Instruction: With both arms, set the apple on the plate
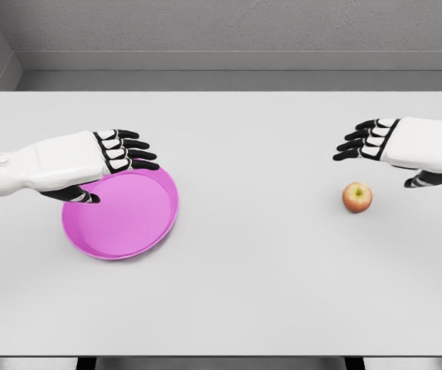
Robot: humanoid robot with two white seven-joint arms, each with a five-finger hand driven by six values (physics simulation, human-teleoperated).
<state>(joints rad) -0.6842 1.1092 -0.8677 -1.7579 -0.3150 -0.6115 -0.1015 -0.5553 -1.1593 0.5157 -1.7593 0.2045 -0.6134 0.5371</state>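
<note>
**A:** Two hands are up over the table, and neither holds anything. Where is the apple?

**B:** At about three o'clock on the tabletop, standing free with its stem up. The right hand hovers near it, at roughly eleven to one o'clock from the fruit, apart from it.

**A:** And its fingers?

**B:** Loosely extended side by side, pointing toward nine o'clock, with the thumb hanging below the palm. Nothing is pinched. I read that as a pose ready to drop over the apple, though no grasp has begun.

**A:** The plate?

**B:** Pink and shallow, at about eight o'clock on the table, well apart from the apple. The left hand sits over its rim at ten to eleven o'clock, fingers straight and close together, pointing toward three o'clock, thumb tucked beneath near the plate's edge. I cannot tell whether the thumb touches the rim.

**A:** Why park it there?

**B:** My guess is that it is placed to steady or take the plate while the other arm brings the fruit, since the task calls for both arms.

**A:** Surroundings?

**B:** The tabletop is plain pale grey, smooth and matte. Behind it, at twelve o'clock, a grey wall meets a darker floor strip.
</note>
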